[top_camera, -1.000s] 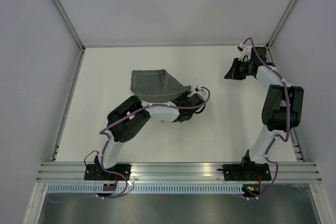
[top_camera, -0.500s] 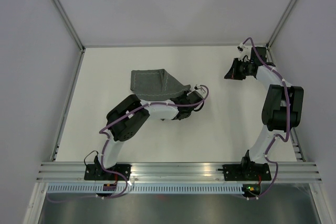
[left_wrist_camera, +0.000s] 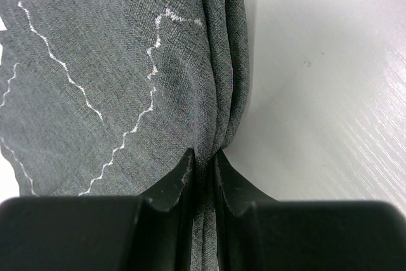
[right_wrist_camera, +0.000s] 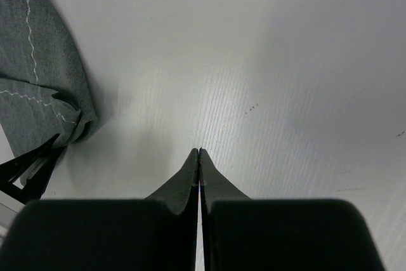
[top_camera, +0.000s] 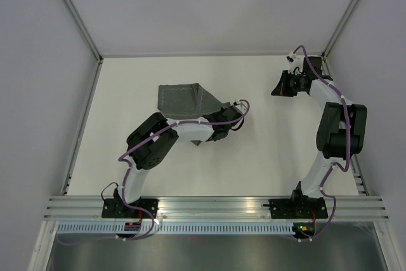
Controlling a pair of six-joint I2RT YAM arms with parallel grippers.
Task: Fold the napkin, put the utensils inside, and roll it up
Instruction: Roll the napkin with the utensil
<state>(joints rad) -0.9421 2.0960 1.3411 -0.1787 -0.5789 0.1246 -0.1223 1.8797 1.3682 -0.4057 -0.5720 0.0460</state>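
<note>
The left end effector pinches a bunched fold of the dark grey napkin, which lies crumpled left of centre on the white surface. The right end effector, clenched and empty, hovers well apart near the far right corner.

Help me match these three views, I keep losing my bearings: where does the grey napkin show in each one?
Top external: the napkin lies left of centre on the table, its near end under the left arm.
Left wrist: the napkin fills the left and middle, its fold between the left gripper fingers.
Right wrist: the napkin sits bunched in the upper left corner.
Shared landmark: bare white table right of the napkin in every view.
</note>
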